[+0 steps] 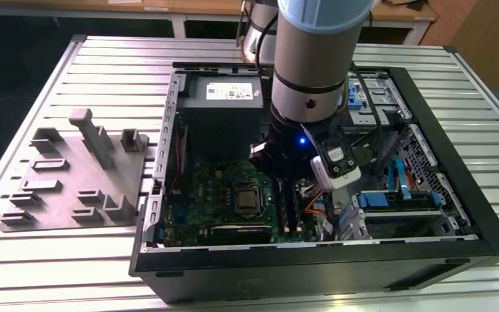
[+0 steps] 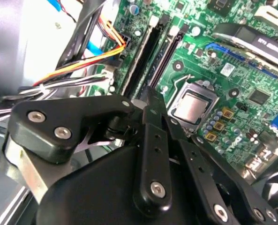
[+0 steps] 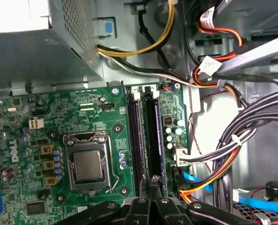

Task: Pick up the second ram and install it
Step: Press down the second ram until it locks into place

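Black linkage of the tool [image 3: 154, 180] sits closest in both wrist views, low over the board [image 2: 153, 96]; it is closed, or nearly so, but whether on anything, I cannot tell.

In the exterior view, a slatted metal table [image 1: 492, 97] carries an open black computer case [image 1: 319, 273] lying on its side. The grey arm [image 1: 319, 58] reaches down into the case from above. On the table at the exterior view's left, just beside the case, lies a grey fixture plate [image 1: 76, 182] with raised blocks.

Inside the case, a metal power supply box [image 3: 35, 51] borders the green motherboard [image 3: 45, 103]. A bundle of black, orange, yellow and red cables [image 3: 232, 145] runs along the board's edge on the side away from the processor. The square processor socket [image 3: 88, 165] with its silver lid sits near the middle of the board.

Between the socket and the cables run 4 long black slot rails, side by side. The second ram [image 3: 156, 136] stands on edge in the rail nearest the cables, its dark blue-green side just visible in the first wrist view. The tool is directly over the middle of it. The other rails lie just beside it, nearer the socket.
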